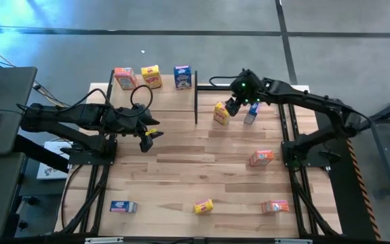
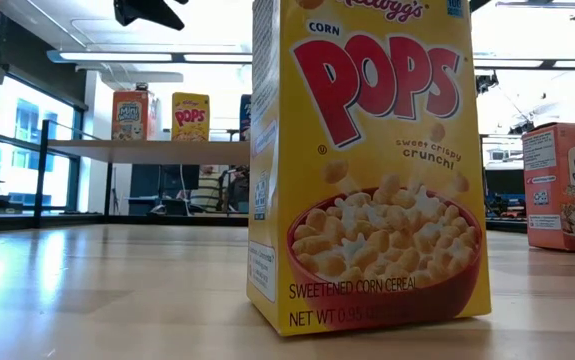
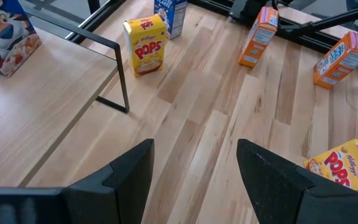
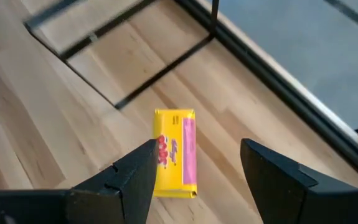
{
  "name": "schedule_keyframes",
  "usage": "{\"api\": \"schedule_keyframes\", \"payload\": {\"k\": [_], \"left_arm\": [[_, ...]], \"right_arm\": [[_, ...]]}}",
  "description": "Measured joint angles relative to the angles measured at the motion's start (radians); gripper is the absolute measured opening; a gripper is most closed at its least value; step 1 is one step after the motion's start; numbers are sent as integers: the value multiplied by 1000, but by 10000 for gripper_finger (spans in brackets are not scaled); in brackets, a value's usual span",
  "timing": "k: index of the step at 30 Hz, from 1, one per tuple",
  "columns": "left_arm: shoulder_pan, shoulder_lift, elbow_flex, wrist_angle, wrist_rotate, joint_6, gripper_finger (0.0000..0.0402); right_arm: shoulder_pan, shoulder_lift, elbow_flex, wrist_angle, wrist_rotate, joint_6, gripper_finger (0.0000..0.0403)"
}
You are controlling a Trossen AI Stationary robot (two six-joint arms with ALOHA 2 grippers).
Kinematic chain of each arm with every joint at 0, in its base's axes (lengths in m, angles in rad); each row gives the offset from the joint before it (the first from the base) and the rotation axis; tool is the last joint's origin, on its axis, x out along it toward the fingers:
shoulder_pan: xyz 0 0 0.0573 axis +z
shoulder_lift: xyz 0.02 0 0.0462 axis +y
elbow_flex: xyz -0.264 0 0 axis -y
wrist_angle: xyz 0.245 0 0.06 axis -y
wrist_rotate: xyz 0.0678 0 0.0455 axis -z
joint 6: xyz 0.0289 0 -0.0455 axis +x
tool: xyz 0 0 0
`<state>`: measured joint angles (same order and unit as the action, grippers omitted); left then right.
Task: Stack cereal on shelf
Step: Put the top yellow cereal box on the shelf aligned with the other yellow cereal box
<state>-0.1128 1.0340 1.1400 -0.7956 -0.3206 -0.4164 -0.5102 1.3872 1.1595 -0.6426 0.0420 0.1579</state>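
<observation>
Three cereal boxes stand upright on the light-wood shelf (image 1: 161, 102): orange-red (image 1: 124, 77), yellow (image 1: 151, 76) and blue (image 1: 182, 76). On the table, a yellow box (image 1: 220, 113) and a blue box (image 1: 251, 114) stand just right of the shelf. My right gripper (image 1: 233, 107) hangs open above that yellow box (image 4: 174, 152), its fingers apart on either side and not touching it. My left gripper (image 1: 147, 141) is open over bare table in front of the shelf (image 3: 48, 106). Other boxes lie on the table: orange-red (image 1: 261, 158), orange-red (image 1: 275, 207), yellow (image 1: 203, 206), blue (image 1: 123, 207).
The shelf's thin black posts (image 1: 196, 105) stand close to the left of the yellow box under my right gripper. The table's black frame rail (image 4: 278, 87) runs along the far edge. In the low view a yellow box (image 2: 367, 165) fills the foreground, with an orange-red box (image 2: 567, 185) to its right.
</observation>
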Motion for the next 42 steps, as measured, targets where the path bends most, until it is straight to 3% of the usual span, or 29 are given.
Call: {"api": "schedule_keyframes", "payload": {"k": [22, 29, 42], "left_arm": [[0, 0, 0, 0, 0, 0, 221], [0, 0, 0, 0, 0, 0, 221], [0, 0, 0, 0, 0, 0, 221]], "right_arm": [[53, 55, -1, -21, -51, 0, 223], [53, 54, -1, -25, -117, -6, 223], [53, 56, -1, -23, -25, -47, 223]]}}
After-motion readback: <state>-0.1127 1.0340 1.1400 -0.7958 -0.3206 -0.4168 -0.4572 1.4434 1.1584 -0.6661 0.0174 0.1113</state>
